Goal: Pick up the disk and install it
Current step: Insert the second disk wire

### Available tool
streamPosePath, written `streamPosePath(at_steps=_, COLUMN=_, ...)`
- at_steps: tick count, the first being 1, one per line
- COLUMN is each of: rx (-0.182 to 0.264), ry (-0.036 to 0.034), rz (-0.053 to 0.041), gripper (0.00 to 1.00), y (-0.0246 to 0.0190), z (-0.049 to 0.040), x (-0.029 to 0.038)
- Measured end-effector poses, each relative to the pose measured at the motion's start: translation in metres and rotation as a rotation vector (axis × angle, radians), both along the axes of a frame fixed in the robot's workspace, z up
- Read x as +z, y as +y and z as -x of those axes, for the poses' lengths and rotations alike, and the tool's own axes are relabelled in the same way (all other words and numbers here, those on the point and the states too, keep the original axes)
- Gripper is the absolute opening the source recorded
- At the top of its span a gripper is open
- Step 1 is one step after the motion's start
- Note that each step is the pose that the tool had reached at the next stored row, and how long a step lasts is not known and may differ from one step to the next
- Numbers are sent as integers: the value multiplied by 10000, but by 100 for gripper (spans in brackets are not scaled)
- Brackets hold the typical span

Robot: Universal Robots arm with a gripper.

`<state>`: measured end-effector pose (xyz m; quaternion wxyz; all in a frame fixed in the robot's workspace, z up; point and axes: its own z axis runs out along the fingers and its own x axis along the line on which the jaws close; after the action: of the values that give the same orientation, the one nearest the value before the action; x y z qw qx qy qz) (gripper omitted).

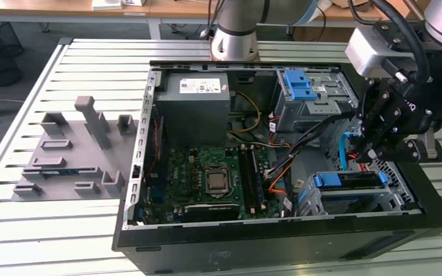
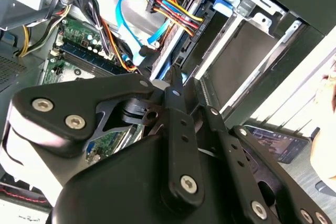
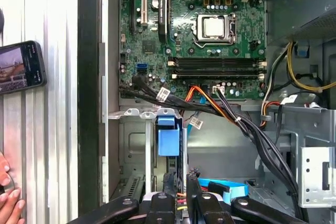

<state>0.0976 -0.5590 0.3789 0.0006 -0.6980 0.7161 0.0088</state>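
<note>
The disk (image 1: 355, 181) sits in the lower drive bay at the exterior view's right of the open computer case (image 1: 282, 253), its blue rail (image 1: 328, 180) facing the motherboard. The first wrist view has that blue rail (image 3: 168, 140) just ahead of the fingertips. My gripper (image 1: 368, 150) hangs directly over this bay. In both wrist views its black fingers (image 2: 181, 124) are near each other at the tips, gripper (image 2: 173, 77) part open, right at the disk's edge. Whether the tips touch the disk I cannot tell. Red and yellow power wires (image 2: 173, 9) run into the bay.
A motherboard (image 1: 209, 178), a grey power-supply box (image 1: 198, 103) and an upper drive cage with a blue caddy (image 1: 301, 86) occupy the case. Cable bundles (image 3: 252, 135) cross near the bay. A grey fixture block (image 1: 75, 149) sits on the slatted table. A phone (image 3: 21, 66) and a hand (image 3: 8, 198) lie beside the case.
</note>
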Motion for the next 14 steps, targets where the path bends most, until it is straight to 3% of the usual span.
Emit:
streamPosePath(at_steps=8, rx=-1, ry=0, rz=0, gripper=24, y=136, z=13, x=90)
streamPosePath(at_steps=14, rx=-1, ry=0, rz=1, gripper=24, y=290, z=34, x=111)
